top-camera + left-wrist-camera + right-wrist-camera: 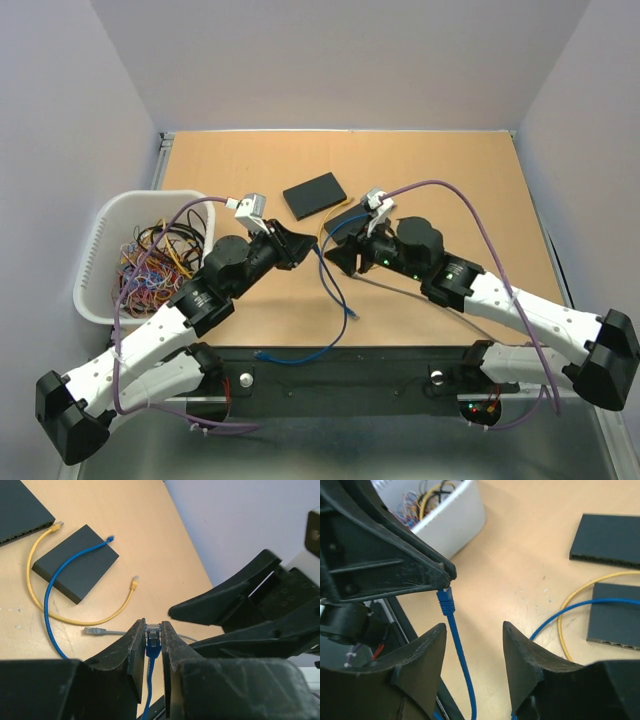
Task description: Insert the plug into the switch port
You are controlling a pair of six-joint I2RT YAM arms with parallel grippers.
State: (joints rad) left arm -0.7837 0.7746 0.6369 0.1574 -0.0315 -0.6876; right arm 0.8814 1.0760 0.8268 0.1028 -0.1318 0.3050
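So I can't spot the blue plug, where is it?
The blue plug is pinched in the left claw, low centre in the left wrist view, with the open right claw beside it.

Lab bench (250,160), plain walls (340,60), cable bin (150,196)

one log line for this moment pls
left gripper: shut on blue plug | right gripper: open, facing the plug | small switch: apart from plug, not yet inserted

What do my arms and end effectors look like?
Left arm and right arm: white shells, black joints, black base blocks. A purple cable loops along each to a white wrist camera. Left end effector and right end effector: paired black wedge-shaped fingers.
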